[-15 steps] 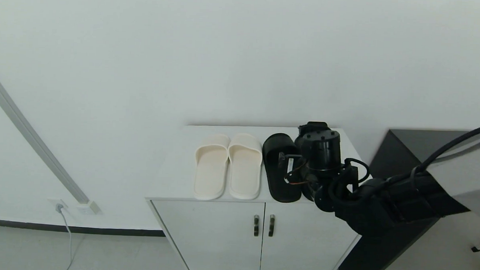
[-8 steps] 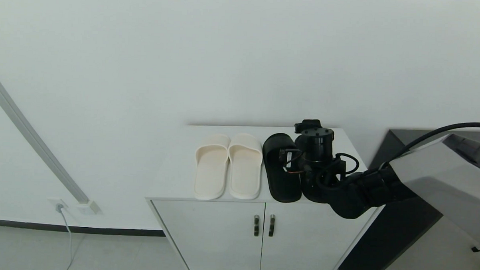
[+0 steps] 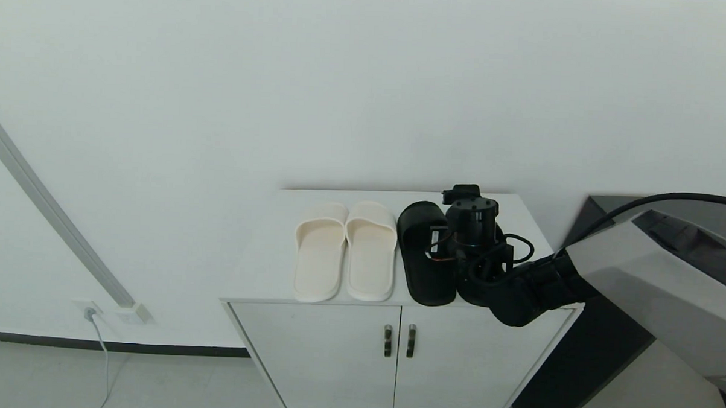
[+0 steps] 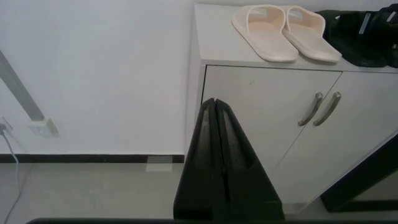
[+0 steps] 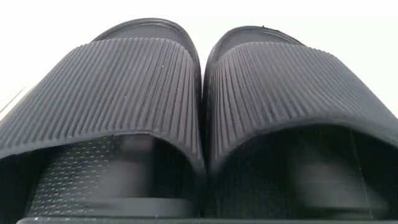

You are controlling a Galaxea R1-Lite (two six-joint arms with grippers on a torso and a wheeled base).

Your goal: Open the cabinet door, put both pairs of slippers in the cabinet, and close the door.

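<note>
The black slippers [image 3: 424, 254] sit on the cabinet top [image 3: 270, 261] over shut cabinet doors [image 3: 321, 359], the left gripper [image 4: 216, 118] is pinched closed, and the right gripper [image 3: 463, 198], whose hold I cannot tell, should clamp both inner edges squarely.

Left slipper pair [image 3: 344, 251] beside right slipper pair [image 3: 424, 260], both on cabinet [image 3: 264, 276] top, 2 doors [image 3: 327, 366] below

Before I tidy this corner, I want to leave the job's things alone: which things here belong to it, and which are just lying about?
Job: white slippers, black slippers, white cabinet, its door handles.
Lying about: wall socket, its plugged-in cable, dark unit beside the cabinet.
</note>
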